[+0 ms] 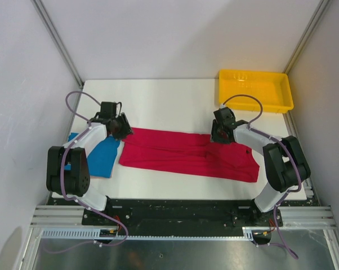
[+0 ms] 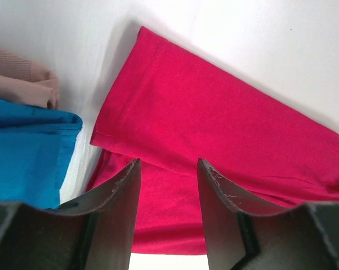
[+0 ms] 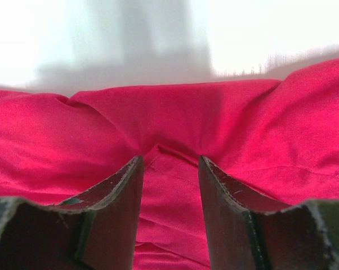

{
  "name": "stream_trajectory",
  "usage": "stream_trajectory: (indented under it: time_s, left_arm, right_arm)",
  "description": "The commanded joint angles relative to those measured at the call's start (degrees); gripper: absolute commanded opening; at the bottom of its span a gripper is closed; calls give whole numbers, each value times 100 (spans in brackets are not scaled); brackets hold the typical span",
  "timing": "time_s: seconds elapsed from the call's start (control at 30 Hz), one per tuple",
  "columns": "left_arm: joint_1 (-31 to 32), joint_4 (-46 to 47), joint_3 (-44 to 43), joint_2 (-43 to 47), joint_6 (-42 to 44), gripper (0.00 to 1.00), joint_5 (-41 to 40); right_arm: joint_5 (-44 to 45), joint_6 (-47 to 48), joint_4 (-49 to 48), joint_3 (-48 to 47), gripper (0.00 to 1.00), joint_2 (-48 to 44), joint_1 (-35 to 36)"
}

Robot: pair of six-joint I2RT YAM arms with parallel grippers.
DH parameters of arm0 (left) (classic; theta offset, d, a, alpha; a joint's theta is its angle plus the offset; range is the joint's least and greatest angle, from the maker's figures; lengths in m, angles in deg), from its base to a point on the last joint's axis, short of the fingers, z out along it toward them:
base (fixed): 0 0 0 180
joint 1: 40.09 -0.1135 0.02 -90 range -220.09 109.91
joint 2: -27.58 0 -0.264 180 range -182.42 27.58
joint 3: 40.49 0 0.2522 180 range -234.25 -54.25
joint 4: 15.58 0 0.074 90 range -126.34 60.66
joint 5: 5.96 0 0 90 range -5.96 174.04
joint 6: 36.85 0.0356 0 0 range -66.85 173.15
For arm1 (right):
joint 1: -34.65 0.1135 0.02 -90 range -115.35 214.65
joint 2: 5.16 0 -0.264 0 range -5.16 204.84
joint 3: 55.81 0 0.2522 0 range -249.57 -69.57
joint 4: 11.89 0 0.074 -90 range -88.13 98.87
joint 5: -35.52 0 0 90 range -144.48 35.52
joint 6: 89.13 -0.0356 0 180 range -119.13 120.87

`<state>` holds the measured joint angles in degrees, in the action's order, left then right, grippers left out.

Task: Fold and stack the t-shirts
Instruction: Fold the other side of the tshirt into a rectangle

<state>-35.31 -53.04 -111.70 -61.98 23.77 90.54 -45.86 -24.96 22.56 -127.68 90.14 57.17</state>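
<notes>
The crimson red t-shirt (image 1: 186, 153) lies folded into a long band across the table's middle. The bright blue t-shirt (image 1: 102, 157) lies folded at the left, partly under the left arm. My left gripper (image 1: 123, 128) hovers at the red shirt's left end; in the left wrist view it (image 2: 168, 169) stands open over the red cloth (image 2: 214, 112), with the blue shirt (image 2: 23, 152) to its left. My right gripper (image 1: 220, 135) is down on the shirt's right part, at its far edge. In the right wrist view it (image 3: 170, 163) is open, its fingertips (image 3: 133, 169) resting on puckered red cloth (image 3: 175, 118).
A yellow plastic tray (image 1: 282, 98) stands at the back right corner. White walls close in the table on the left, right and back. A beige ribbed piece (image 2: 23, 81) shows beside the blue shirt in the left wrist view.
</notes>
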Motion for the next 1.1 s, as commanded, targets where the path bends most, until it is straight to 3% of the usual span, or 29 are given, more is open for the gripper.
stream_trajectory:
  time_s: [0.0,0.3,0.6,1.07]
  left_arm:
    - [107,5,-224,153,162,49,112]
    - [337,1,-357,37,147,48,185]
    - [545,0,-458,-107,133,47,179]
    - [590,-1,-416,-158,118,47,169]
  right_arm:
    - [293,15,-101,-286,47,28,76]
    - [385,-152,254,-298,16,-19,260]
    - [547,-179,64,-304,37,10,297]
    - [654,-147,106,-552,35,403,329]
